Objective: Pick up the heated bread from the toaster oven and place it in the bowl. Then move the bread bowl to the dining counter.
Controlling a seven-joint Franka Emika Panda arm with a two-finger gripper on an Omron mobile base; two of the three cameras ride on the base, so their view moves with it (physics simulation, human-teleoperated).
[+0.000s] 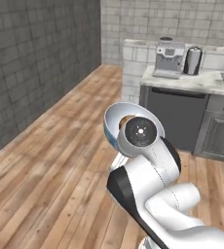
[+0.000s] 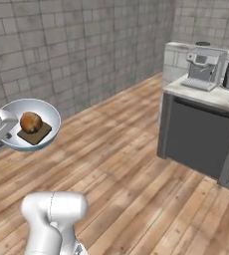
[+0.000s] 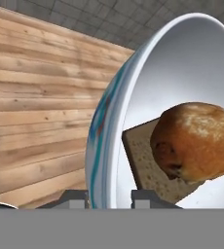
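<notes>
Gripping bowl point(image 3: 133, 97) rim, gripper point(image 3: 109, 197) jaws nearly closed; heated bread point(image 3: 196, 141) resting inside bowl atop dark square piece point(image 3: 140, 160). Risk judged: tilting during carry, spilling bread.

base views flank the arm; hand view hugs the bowl point(image 3: 133, 97).

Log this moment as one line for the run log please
phase: carrying | gripper: shut on bowl rim | bowl: aloft over wood floor | in bowl: heated bread atop flat brown square piece

arm hides bowl point(image 1: 115, 116) front; bun point(image 1: 125, 120) barely peeks out.
</notes>
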